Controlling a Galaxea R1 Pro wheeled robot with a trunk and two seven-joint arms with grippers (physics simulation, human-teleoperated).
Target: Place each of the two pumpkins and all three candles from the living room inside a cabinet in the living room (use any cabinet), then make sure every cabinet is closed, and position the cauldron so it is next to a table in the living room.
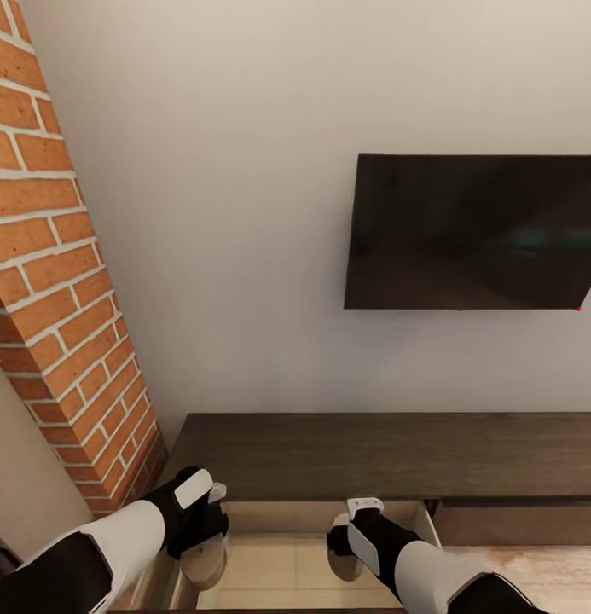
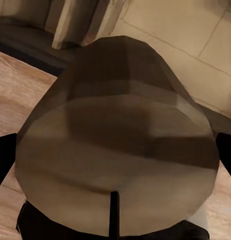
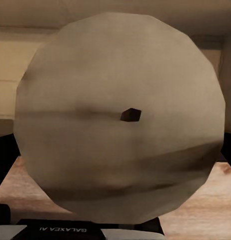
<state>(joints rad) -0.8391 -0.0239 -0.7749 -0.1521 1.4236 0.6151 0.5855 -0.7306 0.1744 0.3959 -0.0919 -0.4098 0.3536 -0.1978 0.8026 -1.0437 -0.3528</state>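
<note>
both grippers, left and right, each clamp a candle over the cabinet's open drawer, near its front edge. likely poised to drop them in.

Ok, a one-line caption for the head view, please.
Both grippers, left and right, hold tan stubby candles over the low dark brown cabinet's open drawer.

We see two tan candles, one held in our left gripper, the other in our right gripper, both hanging over the open drawer of the dark brown cabinet.
</note>
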